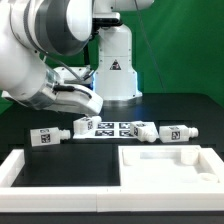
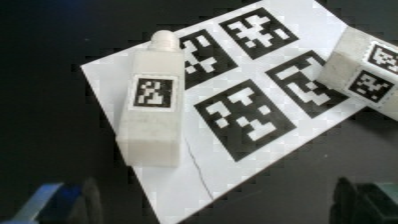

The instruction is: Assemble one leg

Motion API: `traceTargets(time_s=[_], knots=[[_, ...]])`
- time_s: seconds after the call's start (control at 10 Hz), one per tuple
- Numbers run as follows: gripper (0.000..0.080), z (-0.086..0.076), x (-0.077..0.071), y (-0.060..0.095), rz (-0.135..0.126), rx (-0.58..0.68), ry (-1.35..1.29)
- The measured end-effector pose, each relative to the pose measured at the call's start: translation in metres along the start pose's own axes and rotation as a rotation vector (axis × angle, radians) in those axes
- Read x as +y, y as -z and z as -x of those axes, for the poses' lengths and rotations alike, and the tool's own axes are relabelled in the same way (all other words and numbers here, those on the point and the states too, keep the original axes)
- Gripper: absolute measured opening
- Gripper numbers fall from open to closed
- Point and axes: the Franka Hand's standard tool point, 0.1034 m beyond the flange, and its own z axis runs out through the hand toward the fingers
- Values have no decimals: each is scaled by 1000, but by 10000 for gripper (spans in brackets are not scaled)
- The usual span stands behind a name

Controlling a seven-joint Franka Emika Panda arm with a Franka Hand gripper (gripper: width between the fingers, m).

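Observation:
Several white legs with marker tags lie in a row on the black table. One leg [image 1: 85, 126] [image 2: 157, 100] lies on the end of the marker board [image 1: 113, 128] [image 2: 267, 110] nearer the exterior view's left. Another leg [image 1: 141, 130] [image 2: 366, 70] lies at the board's other end. Two more legs [image 1: 46, 137] [image 1: 176, 133] lie further out on either side. My gripper [image 1: 88, 104] [image 2: 210, 206] hangs open and empty just above the first leg. Its dark fingers [image 2: 54, 205] show on either side in the wrist view, apart from the leg.
The large white square tray-like piece [image 1: 128, 172] with a raised rim lies at the front on the exterior view's right. A white rim section [image 1: 22, 166] lies at the front left. The robot base [image 1: 117, 65] stands behind the row.

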Motion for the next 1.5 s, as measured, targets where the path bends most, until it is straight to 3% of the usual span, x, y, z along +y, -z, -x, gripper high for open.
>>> traceTargets(time_s=[0.2,0.6,0.8,1.1,1.3,1.4,1.5], knots=[[649,2,10,-23,5,-32,-20],[649,-1,10,-22,6,-22,-18],[649,-4,23,-47,13,-15,-41],[649,-6,26,-54,18,-20,-49],[389,-6,26,-54,18,-21,-49],[389,-6,26,-54,18,-21,-49],[284,-6,26,-54,18,-21,-49]])
